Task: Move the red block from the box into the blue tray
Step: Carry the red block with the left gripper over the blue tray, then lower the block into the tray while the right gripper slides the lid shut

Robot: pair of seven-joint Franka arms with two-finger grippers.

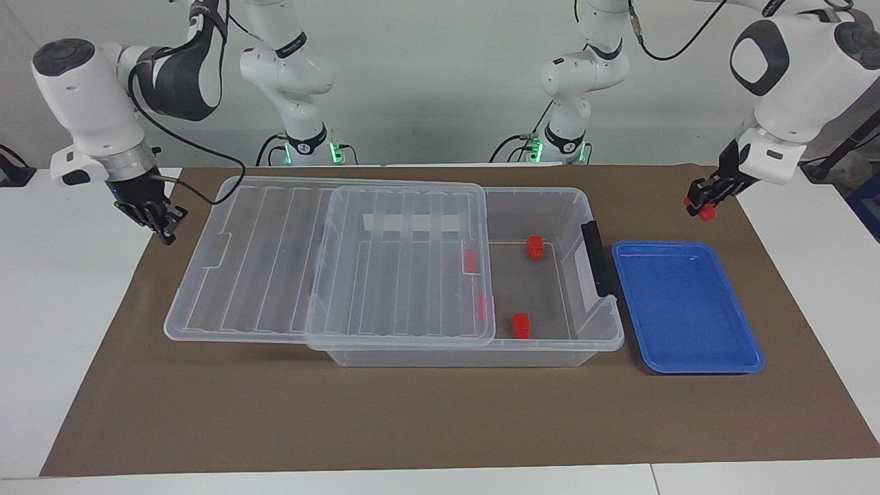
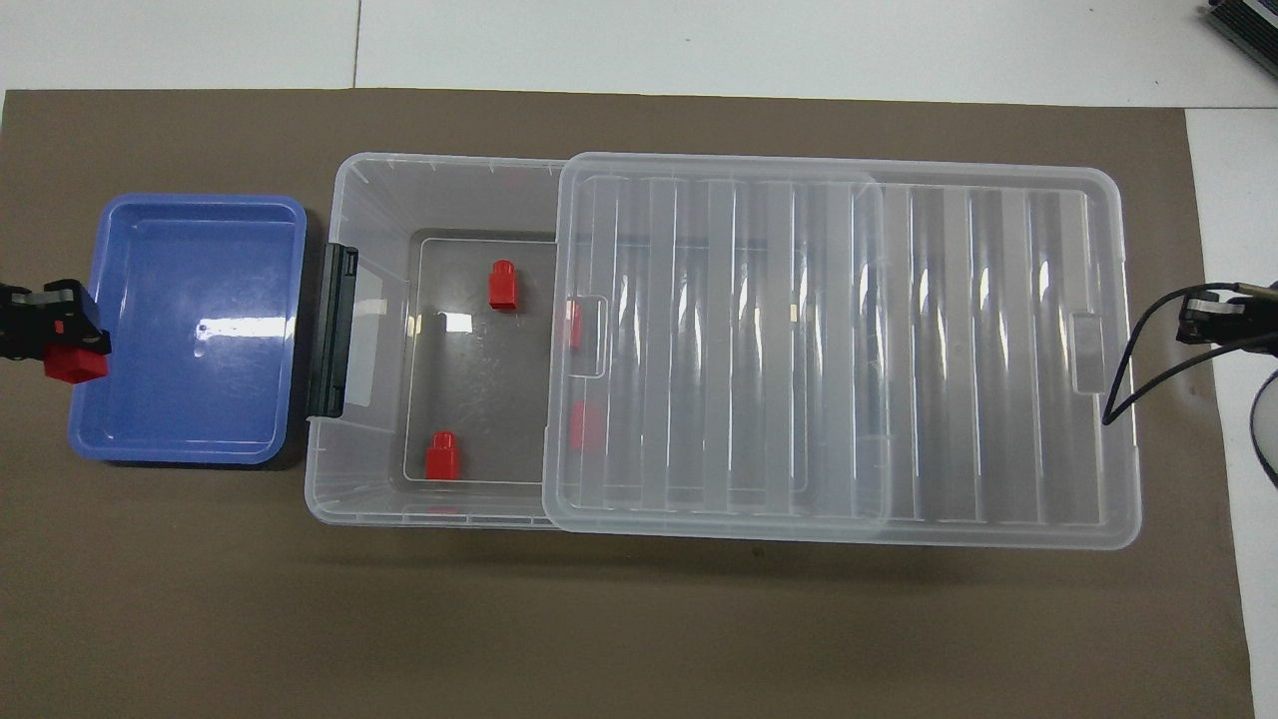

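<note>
1. The left gripper (image 1: pixel 702 201) hangs in the air over the brown mat (image 1: pixel 440 419), at the outer edge of the tray (image 1: pixel 687 357); its fingers are clamped on a red block (image 1: pixel 704 212).
2. The block's knob cannot be made out (too small), so its pointing is unclear.
3. The tray lies beside the box (image 1: pixel 550 344), toward the left arm's end of the tabletop (image 1: pixel 41 330).
4. The lid (image 1: pixel 275 261) is slid half off the box; two blocks (image 1: pixel 535 247) (image 1: pixel 521 325) lie in the uncovered part.
5. The right gripper (image 1: pixel 157 218) waits past the lid's end; its fingers are together.
</note>
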